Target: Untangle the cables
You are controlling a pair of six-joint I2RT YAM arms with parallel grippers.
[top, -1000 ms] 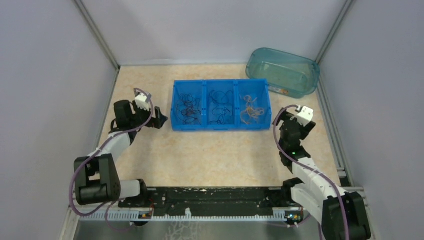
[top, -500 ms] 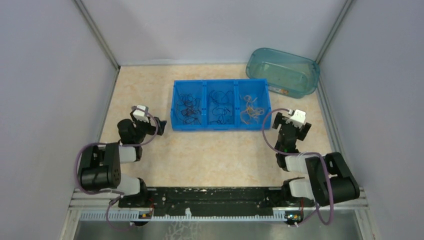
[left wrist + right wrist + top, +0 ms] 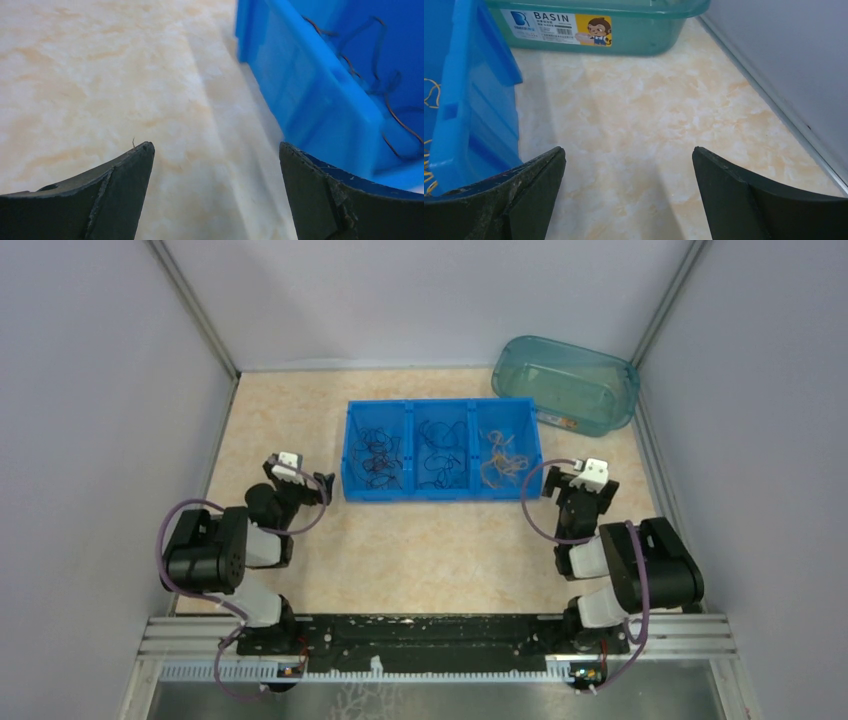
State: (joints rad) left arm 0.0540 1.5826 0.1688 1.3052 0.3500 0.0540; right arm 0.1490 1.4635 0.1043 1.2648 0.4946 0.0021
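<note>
It was probably a robotics lab test cell, not a home or shop. Plain pale grey wall panels (image 3: 90, 390) joined by slim aluminium corner strips (image 3: 195, 308) boxed in a beige marbled tabletop (image 3: 430, 540). A long black mounting rail (image 3: 430, 632) crossed its near edge. On the tabletop stood a blue three-compartment plastic sorting bin (image 3: 440, 492) and a translucent teal plastic basin (image 3: 585, 420), still carrying its printed shop label (image 3: 556, 22).

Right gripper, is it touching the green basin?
Apart. The right wrist view shows a stretch of bare table between the open right gripper and the green basin.
</note>
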